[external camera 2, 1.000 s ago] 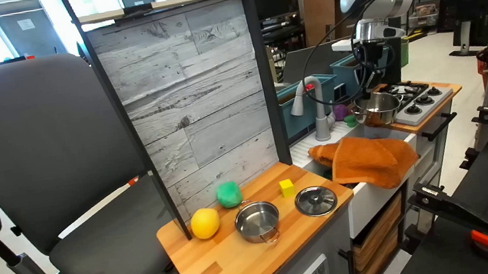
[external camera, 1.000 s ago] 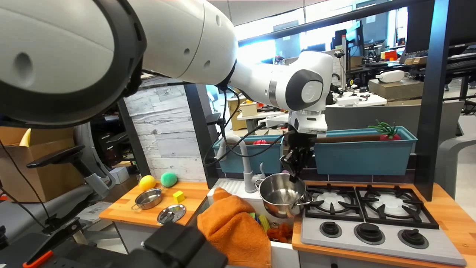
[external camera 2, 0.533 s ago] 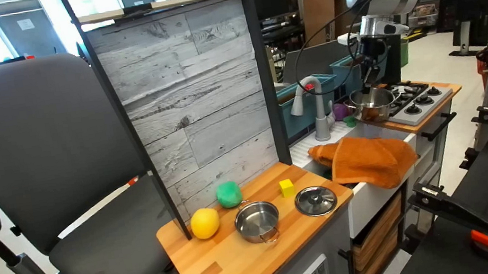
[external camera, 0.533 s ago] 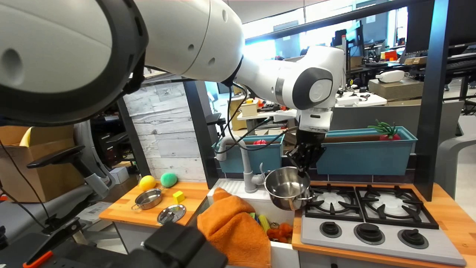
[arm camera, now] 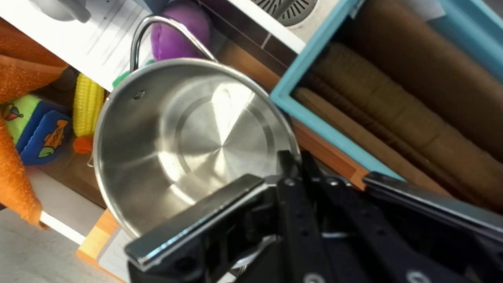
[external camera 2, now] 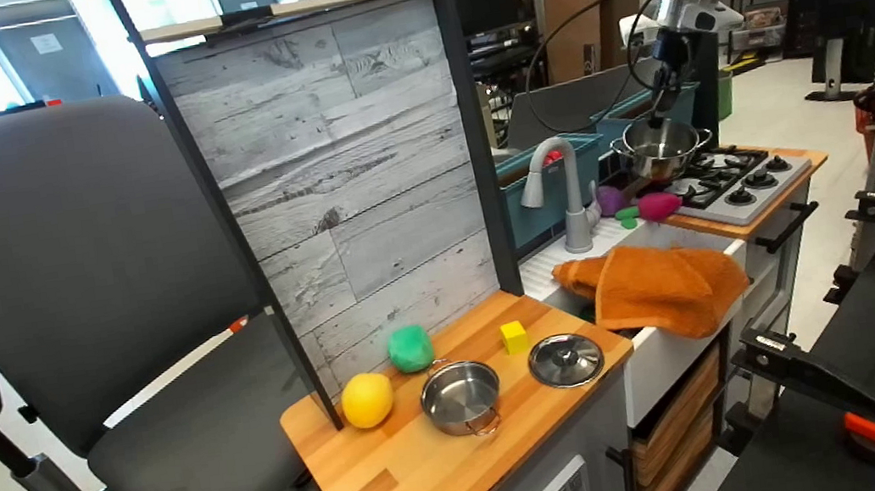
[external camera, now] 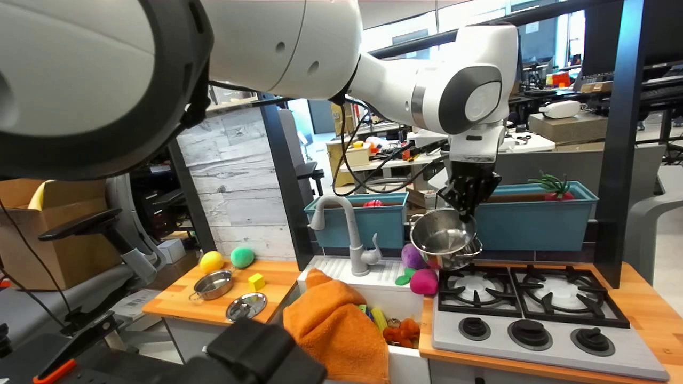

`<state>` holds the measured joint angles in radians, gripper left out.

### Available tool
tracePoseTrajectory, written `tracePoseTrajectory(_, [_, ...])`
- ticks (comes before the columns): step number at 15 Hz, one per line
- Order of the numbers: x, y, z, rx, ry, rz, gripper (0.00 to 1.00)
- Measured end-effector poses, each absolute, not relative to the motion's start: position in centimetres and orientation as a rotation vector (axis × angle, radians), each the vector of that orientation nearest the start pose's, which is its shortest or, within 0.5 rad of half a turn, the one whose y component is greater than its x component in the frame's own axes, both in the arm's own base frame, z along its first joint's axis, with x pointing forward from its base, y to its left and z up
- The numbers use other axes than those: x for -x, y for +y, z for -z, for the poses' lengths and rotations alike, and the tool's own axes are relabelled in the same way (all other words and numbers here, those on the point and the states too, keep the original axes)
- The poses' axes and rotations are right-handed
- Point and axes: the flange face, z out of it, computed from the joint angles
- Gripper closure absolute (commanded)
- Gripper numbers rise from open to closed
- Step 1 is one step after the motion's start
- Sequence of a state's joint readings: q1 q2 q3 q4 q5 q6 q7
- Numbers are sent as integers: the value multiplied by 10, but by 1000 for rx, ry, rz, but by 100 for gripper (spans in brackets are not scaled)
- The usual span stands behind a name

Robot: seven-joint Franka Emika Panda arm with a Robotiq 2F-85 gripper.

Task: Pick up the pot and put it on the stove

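Note:
The silver pot point(external camera: 443, 237) hangs in the air, tilted, at the back left of the stove point(external camera: 504, 338). In an exterior view the pot point(external camera 2: 658, 154) is above the stove's point(external camera 2: 728, 213) sink-side end. My gripper point(external camera: 466, 214) is shut on the pot's rim, one finger inside and one outside. The wrist view shows the fingertips point(arm camera: 296, 159) pinching the wall of the pot point(arm camera: 184, 122), whose inside is empty. The burner grates are hidden from the wrist view. In an exterior view both grates show, with the pot above and behind the left one.
Teal bins point(external camera: 533, 224) stand behind the stove, close to the pot. A magenta toy point(external camera: 424, 281) and a purple toy point(external camera: 412, 257) lie by the sink's back edge. A grey faucet point(external camera: 355, 240) and an orange towel point(external camera: 336, 325) are at the sink. A smaller pan point(external camera 2: 462, 400) sits on the side counter.
My gripper has lifted the pot and carried it from over the sink's right end toward the stove. The toys behind the sink, formerly hidden by the pot, now show.

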<state>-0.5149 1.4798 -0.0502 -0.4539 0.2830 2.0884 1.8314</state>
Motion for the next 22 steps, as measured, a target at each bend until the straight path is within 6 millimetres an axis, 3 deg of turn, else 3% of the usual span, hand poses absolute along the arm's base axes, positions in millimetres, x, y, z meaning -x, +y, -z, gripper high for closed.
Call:
tracePoseTrajectory(11, [-681, -435, -115, 716, 2826, -80, 98])
tracePoseTrajectory(12, [-679, -436, -114, 704, 2834, -91, 69])
tracePoseTrajectory(14, [-678, -438, -116, 696, 2834, -94, 63])
tracePoseTrajectory(22, [-683, -437, -127, 692, 2812, -92, 3])
